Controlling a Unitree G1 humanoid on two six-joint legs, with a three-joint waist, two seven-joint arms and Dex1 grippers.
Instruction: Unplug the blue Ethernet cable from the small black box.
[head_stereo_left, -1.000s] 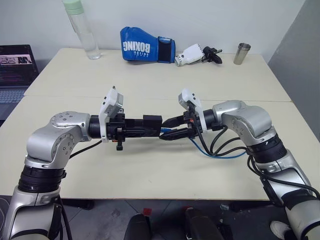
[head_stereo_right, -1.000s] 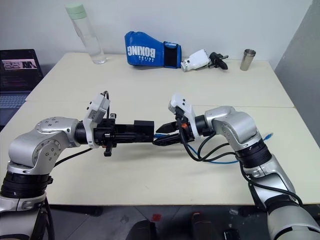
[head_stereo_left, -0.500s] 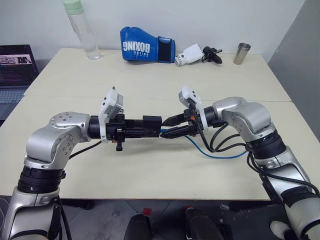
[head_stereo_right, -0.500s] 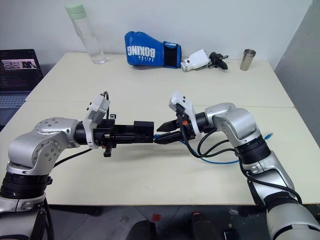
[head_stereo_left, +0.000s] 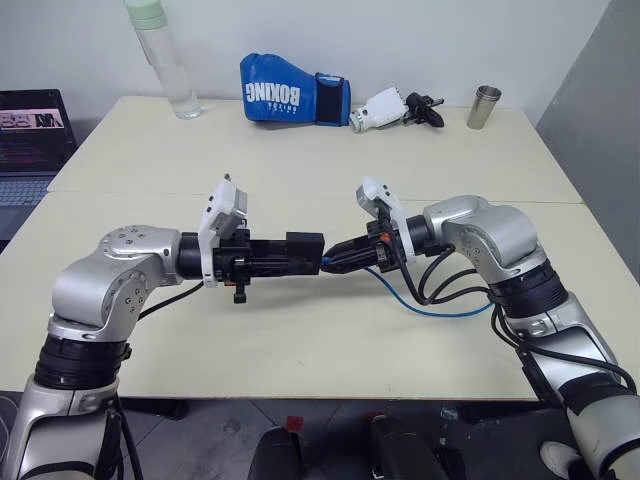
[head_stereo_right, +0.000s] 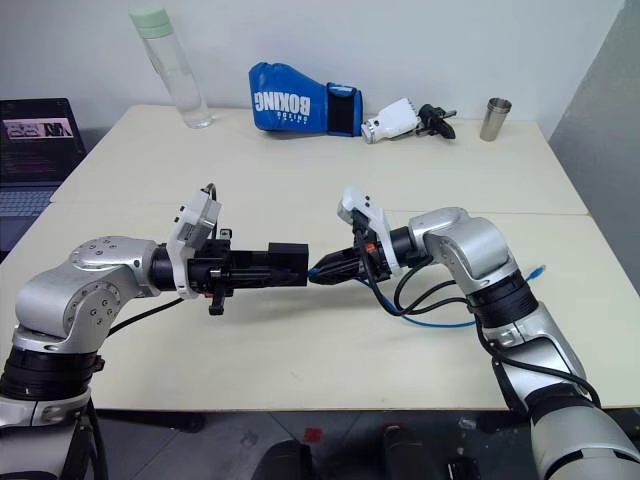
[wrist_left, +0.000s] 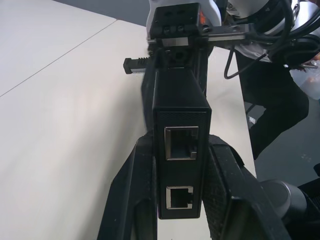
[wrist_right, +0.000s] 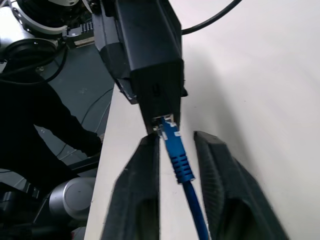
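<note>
The small black box (wrist_left: 180, 125) looks like matt black plastic with smooth faces, its ports lined in dull metal. The blue Ethernet cable (wrist_right: 179, 160) has a smooth, slightly glossy plastic jacket and a ribbed plug boot. The surface (head_stereo_left: 300, 330) is a smooth, matt cream laminate. The cup (head_stereo_left: 485, 107) is brushed metal, the bottle (head_stereo_left: 165, 60) clear glossy plastic, the boxing glove (head_stereo_left: 290, 90) shiny blue leatherette.

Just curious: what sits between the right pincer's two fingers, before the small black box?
The blue Ethernet cable, its plug end plugged into the small black box, seen in the right wrist view.
</note>
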